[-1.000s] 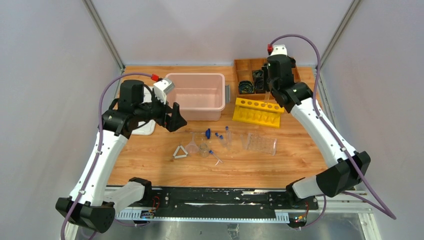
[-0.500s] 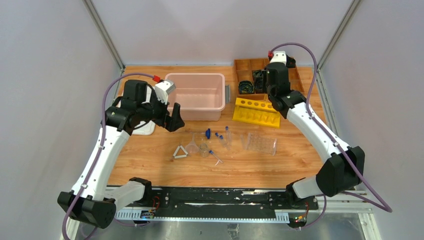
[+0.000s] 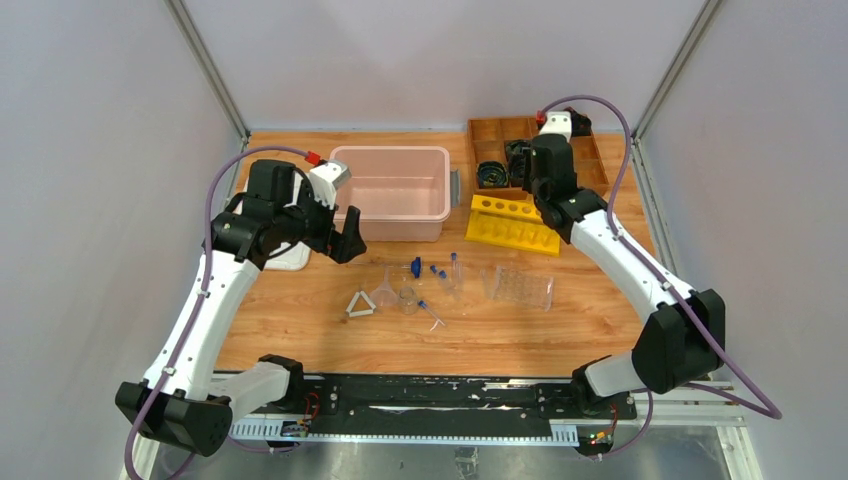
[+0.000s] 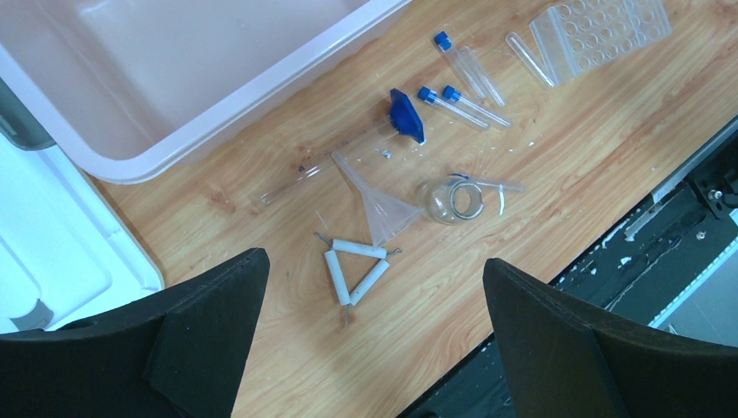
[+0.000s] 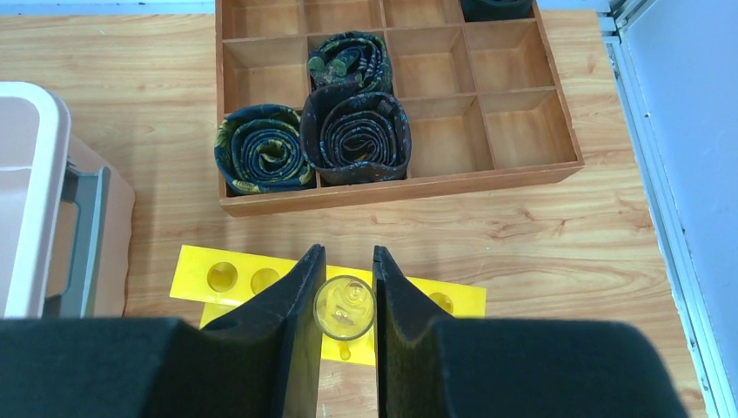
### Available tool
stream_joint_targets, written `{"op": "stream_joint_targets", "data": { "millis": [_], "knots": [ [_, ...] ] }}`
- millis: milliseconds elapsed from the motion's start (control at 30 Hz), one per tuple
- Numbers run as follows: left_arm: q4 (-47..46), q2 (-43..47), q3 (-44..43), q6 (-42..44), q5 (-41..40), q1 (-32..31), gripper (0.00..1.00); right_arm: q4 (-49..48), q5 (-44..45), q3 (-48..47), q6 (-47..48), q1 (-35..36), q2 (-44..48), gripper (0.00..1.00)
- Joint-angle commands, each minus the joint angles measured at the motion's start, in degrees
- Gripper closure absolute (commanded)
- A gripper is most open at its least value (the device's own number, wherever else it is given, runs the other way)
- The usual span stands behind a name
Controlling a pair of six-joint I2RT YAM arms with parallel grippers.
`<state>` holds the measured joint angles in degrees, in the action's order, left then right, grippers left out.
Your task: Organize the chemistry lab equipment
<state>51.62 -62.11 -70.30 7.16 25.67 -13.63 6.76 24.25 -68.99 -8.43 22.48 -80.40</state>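
Your right tool (image 5: 345,272) is clamped on a clear tube (image 5: 345,308), right over the yellow rack (image 5: 196,261) at the far right of the surface (image 5: 522,226). Line the tube up straight above a free hole (image 5: 263,280), then go down slowly. Your left tool (image 4: 374,266) stands wide apart, holding nothing.

The right gripper (image 5: 346,261) was lost under its own wrist housing in the overhead view. So was the clear tube (image 5: 345,306), which the wrist camera caught only end-on, so its length was hidden and whatever sat inside was a blur. The fingers covered the middle of the yellow rack (image 5: 196,268). The far row of the wooden tray (image 5: 435,185) ran off the top edge, taking most of a dark bundle (image 5: 496,7) with it. In the left wrist view the pink bin (image 4: 174,70), white tray (image 4: 52,235) and clear tube rack (image 4: 600,30) were all cut by the edges. The fingers of the left gripper (image 4: 372,261) ran off the bottom. From overhead the blue-capped tubes (image 3: 440,272) were too small to count.
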Motion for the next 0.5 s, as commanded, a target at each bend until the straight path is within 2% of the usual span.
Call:
{"op": "stream_joint_targets", "data": {
  "millis": [0,467],
  "knots": [
    [0.2,0.5,-1.6,0.8,-0.4,-0.1,0.00,-1.6,1.3,1.6,-1.7,-0.8,1.8,1.00],
    [0.1,1.5,-0.6,0.9,-1.2,-0.1,0.00,-2.9,0.0,5.0,-4.1,-0.8,0.5,1.00]
  ]
}}
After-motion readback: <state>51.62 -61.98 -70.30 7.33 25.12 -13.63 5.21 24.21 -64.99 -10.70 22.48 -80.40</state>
